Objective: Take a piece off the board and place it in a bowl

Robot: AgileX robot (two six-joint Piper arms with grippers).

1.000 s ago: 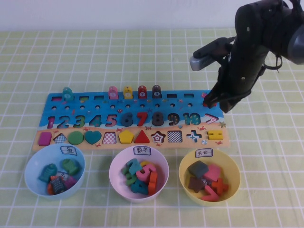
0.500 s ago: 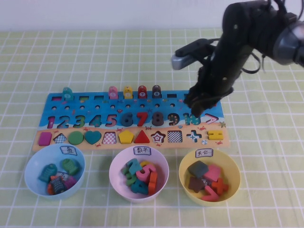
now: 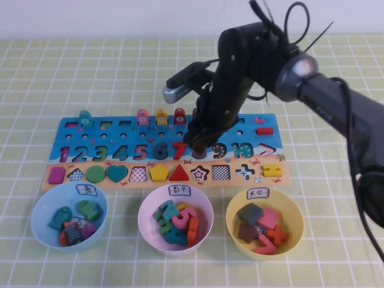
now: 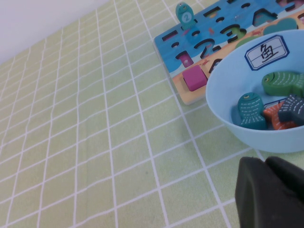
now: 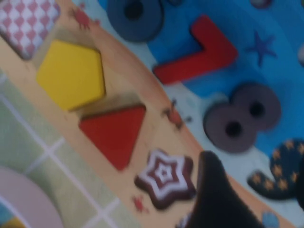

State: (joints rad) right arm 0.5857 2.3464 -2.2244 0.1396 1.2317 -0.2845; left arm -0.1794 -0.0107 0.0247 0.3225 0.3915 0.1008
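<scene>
The maroon-brown 8 (image 5: 242, 116) lies in its slot on the blue and tan board (image 3: 108, 135), between the red 7 (image 5: 197, 50) and the star-spotted 9 (image 5: 280, 175). My right gripper (image 3: 197, 144) hangs low over the board right at the 8, which it mostly hides in the high view. In the right wrist view its jaws stand open and empty, with one dark finger (image 5: 213, 199) beside the 8 and not touching it. The pale pink bowl (image 3: 144, 210) stands in front of the board, holding several numerals. My left gripper (image 4: 266, 164) is shut and empty, near the light blue bowl (image 4: 223, 95).
The light blue bowl (image 3: 37, 210) with fish pieces stands front left, and a yellow bowl (image 3: 294, 210) with sign pieces front right. Ringed pegs (image 3: 162, 116) stand along the board's far edge. An empty star-shaped slot (image 5: 164, 178) and a red triangle (image 5: 114, 133) lie near the right finger.
My right arm has swept left across the board, from its right end to over the 8, and come lower. The pieces and bowls have not moved.
</scene>
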